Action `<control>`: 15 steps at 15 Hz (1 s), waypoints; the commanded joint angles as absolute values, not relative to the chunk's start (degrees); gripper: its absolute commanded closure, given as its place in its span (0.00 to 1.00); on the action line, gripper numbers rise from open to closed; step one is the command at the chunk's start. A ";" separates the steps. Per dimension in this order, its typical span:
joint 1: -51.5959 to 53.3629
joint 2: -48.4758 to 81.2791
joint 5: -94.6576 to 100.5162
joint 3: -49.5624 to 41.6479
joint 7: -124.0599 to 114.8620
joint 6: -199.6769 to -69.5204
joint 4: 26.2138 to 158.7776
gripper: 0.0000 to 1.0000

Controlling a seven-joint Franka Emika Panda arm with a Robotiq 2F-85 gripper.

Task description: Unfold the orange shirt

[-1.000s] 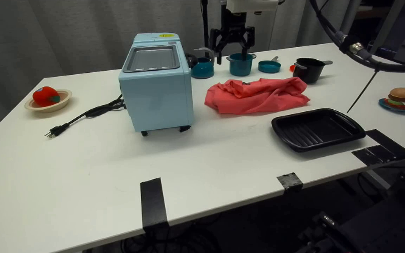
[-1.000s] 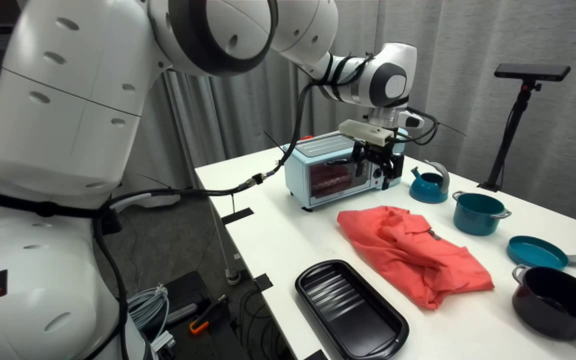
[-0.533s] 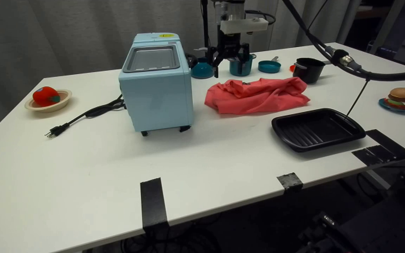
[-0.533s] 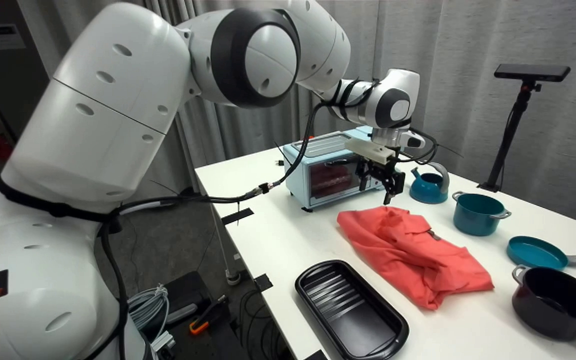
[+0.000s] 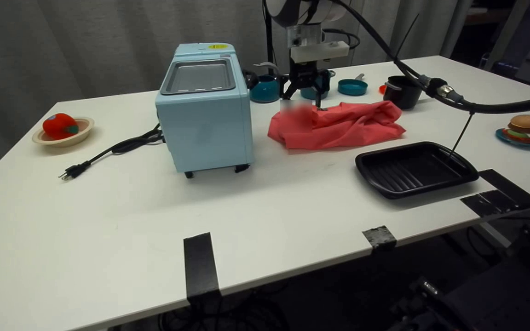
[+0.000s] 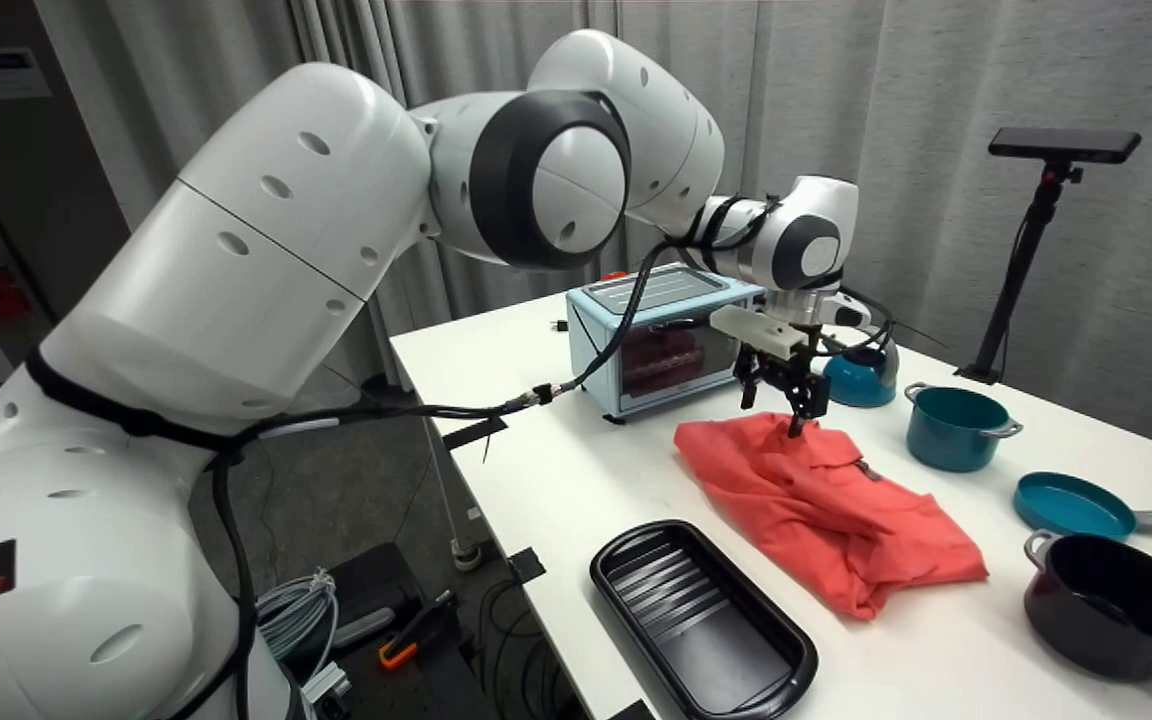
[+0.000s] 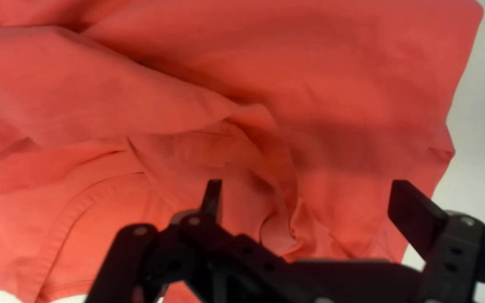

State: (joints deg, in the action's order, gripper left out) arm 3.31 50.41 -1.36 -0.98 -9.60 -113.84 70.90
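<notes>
Across the middle of the bench lies the orange shirt, bunched and folded over itself, so the unfolding is yet to be done. I hold the fingers wide apart and low over its far left end, as an exterior view shows it, with nothing in their grip and a crumpled ridge of cloth beneath the gap. Whether a tip touches the fabric I cannot tell.

I judge the step in hand to be lining up a grip on a loose upper layer. The next move seems to call for a small, slow drop onto that ridge, then closing on the top cloth alone; pinching several layers would likely drag the whole bundle along. After that I would lift and draw the layer outward so it opens flat.

Around the shirt, in an exterior view, a light-blue toaster oven stands to the far left and a black tray lies to the near left. A teal kettle sits beyond the fingers, and a teal pot, a teal pan and a black pot line the right side.
</notes>
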 commanded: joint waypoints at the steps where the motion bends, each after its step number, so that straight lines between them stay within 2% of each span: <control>1: 3.28 54.98 -0.90 -1.93 -11.34 -110.86 63.70 0.26; 6: 2.31 57.24 -1.32 -2.43 -11.46 -109.49 60.33 0.66; 10: 1.18 58.27 -1.74 -2.27 -10.85 -107.19 58.11 0.95; 11: 0.97 58.28 -1.82 -2.14 -10.59 -106.64 57.86 1.00; 15: 0.65 54.78 -2.14 -1.41 -9.02 -107.08 60.66 0.99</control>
State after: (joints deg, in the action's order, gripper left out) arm 1.39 56.31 -1.45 -2.41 -10.45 -108.19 61.21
